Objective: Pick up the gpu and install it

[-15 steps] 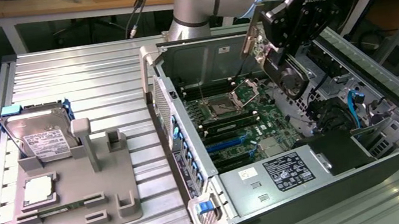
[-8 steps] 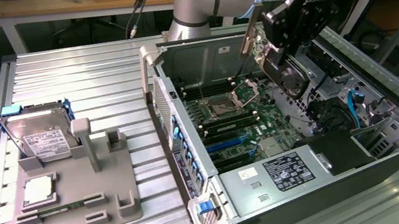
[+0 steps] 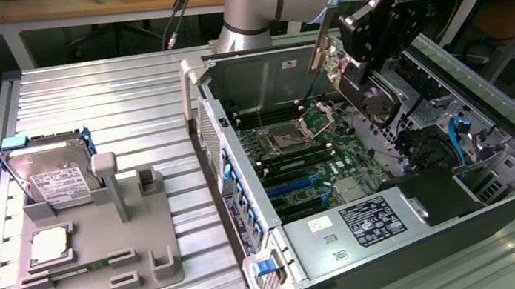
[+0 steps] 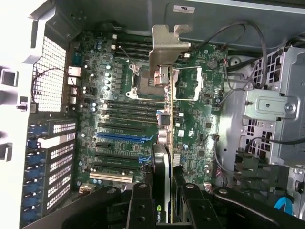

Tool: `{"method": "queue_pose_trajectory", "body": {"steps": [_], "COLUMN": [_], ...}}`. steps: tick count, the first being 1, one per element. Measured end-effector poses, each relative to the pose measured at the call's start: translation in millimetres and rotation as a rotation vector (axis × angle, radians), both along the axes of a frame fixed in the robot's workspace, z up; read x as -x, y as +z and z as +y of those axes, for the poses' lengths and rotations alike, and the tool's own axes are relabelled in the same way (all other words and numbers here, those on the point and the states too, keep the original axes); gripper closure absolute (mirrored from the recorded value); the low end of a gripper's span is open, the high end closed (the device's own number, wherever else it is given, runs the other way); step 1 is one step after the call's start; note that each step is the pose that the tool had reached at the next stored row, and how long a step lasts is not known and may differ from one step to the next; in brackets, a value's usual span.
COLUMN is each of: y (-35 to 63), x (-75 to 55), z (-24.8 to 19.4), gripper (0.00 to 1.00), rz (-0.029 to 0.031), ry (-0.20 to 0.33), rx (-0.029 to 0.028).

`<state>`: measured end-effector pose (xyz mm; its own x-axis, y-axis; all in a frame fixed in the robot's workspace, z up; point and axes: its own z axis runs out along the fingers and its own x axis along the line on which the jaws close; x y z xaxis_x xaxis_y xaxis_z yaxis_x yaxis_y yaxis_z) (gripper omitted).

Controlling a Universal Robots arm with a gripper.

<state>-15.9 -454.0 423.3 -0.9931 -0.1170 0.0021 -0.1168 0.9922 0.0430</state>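
My gripper [image 3: 368, 55] is shut on the gpu [image 3: 371, 99], a dark card with a round fan face, held on edge above the open computer case [image 3: 243, 191]. Its silver end bracket [image 3: 322, 50] points toward the case's rear wall. In the wrist view the gpu [image 4: 165, 138] appears edge-on between my black fingers [image 4: 141, 205], with the bracket [image 4: 167, 45] at its far end. The card hangs over the green motherboard [image 4: 119, 95], near the processor socket and off to one side of the blue and black expansion slots [image 4: 121, 138].
On the exterior view's left, a grey fixture [image 3: 142, 249] holds a silver hard drive [image 3: 54, 175], a processor chip [image 3: 52, 246] and a slim memory stick [image 3: 75, 271]. Cables, a drive cage [image 4: 271, 114] and the power supply [image 3: 372, 223] crowd the case interior.
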Motion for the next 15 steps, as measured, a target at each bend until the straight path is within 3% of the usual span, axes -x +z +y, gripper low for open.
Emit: {"method": "queue_pose_trajectory", "body": {"steps": [15], "y": [0.0], "x": [0.0], "z": [0.0], "gripper": [0.73], "rz": [0.0000], "ry": [0.059], "rx": [-0.0001]}}
